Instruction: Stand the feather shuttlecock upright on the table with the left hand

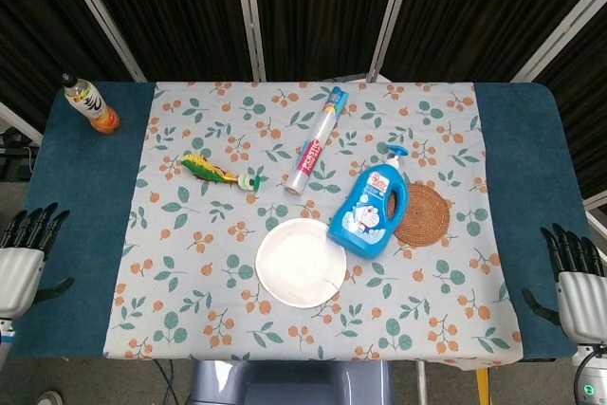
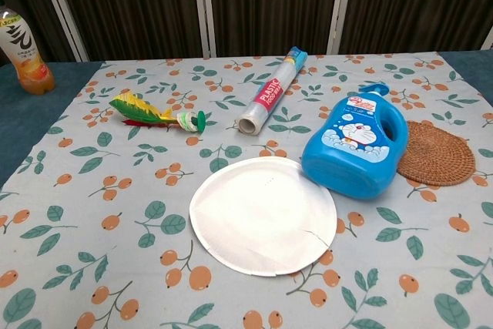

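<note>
The feather shuttlecock (image 1: 220,174) lies on its side on the left part of the patterned cloth, its yellow, green and red feathers pointing left and its green base to the right; the chest view shows the shuttlecock (image 2: 156,112) too. My left hand (image 1: 23,258) hangs off the table's left edge, empty with its fingers apart, far from the shuttlecock. My right hand (image 1: 577,282) is off the right edge, also empty with fingers apart. Neither hand shows in the chest view.
A roll of plastic wrap (image 1: 317,140) lies right of the shuttlecock. A white paper plate (image 1: 301,262), a blue detergent bottle (image 1: 370,209) and a woven coaster (image 1: 423,214) sit mid-table. A drink bottle (image 1: 91,105) stands at the far left corner.
</note>
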Available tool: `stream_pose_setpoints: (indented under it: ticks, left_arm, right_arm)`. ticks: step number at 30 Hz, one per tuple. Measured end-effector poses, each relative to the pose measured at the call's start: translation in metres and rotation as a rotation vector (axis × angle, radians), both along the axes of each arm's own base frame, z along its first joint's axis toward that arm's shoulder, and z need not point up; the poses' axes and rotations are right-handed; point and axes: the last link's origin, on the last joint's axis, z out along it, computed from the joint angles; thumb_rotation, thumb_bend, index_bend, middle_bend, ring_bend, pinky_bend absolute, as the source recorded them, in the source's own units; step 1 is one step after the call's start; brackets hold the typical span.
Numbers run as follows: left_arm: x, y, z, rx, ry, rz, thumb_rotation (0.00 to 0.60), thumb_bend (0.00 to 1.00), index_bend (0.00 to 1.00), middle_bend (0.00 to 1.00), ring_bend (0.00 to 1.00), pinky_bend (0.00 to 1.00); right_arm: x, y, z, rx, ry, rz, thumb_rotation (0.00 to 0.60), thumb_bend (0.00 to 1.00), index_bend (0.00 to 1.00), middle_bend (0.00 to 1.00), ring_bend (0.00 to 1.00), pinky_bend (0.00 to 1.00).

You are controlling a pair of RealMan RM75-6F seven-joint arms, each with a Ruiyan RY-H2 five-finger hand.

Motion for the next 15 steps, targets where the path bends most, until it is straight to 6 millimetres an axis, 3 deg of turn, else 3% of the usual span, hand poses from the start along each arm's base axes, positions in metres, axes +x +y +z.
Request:
stream_pose_setpoints:
  ticks: [8, 15]
  left_arm:
    - [0.013, 0.052, 0.0, 0.006, 0.025, 0.006, 0.6, 0.24, 0.14, 0.0, 0.0, 0.0]
    - [0.029, 0.122, -0.021, -0.021, 0.031, 0.051, 0.6, 0.37, 0.3, 0.0, 0.0, 0.0]
  right_arm:
    - [0.0, -0.001, -0.001, 0.008, -0.007, -0.007, 0.6, 0.15, 0.0, 0.0, 0.0, 0.0]
    - [-0.002, -0.001, 0.001, 0.009, -0.022, -0.026, 0.6, 0.15, 0.0, 0.0, 0.0, 0.0]
